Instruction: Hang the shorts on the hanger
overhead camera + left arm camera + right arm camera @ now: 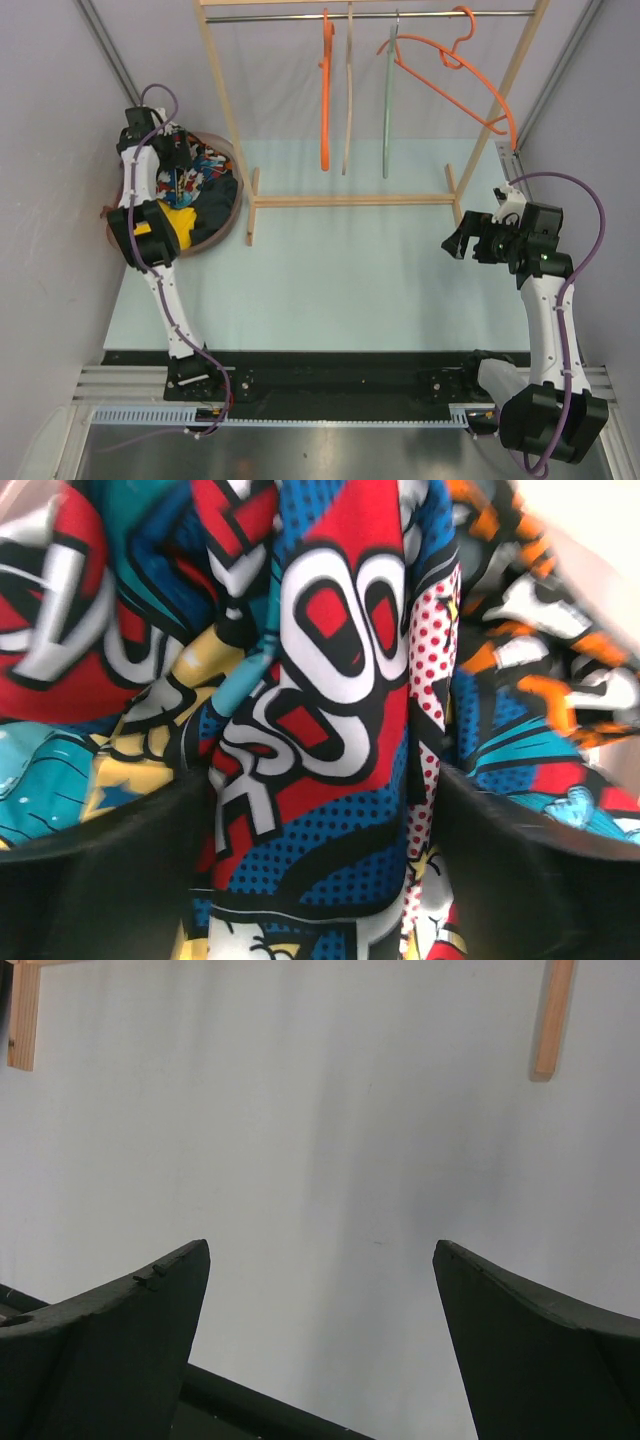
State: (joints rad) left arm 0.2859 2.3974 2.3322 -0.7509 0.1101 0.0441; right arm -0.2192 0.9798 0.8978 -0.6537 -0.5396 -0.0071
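Observation:
The comic-print shorts [207, 168] lie crumpled in a round brown basket [236, 214] at the table's far left. My left gripper [182, 160] reaches down into the basket. In its wrist view the shorts [330, 680] fill the frame, and a fold of them stands between the widely spread jaws of the left gripper [325, 780], which is open. The wide thin-rod orange hanger [470, 85] hangs tilted at the right end of the rail. My right gripper [458, 240] hovers open over the table at the right, and nothing lies between the fingers of the right gripper [322, 1255].
A wooden rack [350, 200] stands at the back, carrying a thicker orange hanger [326, 100], a beige one [348, 100] and a pale green one [388, 110]. A yellow garment [180, 222] and an orange-black-white patterned one [540, 610] share the basket.

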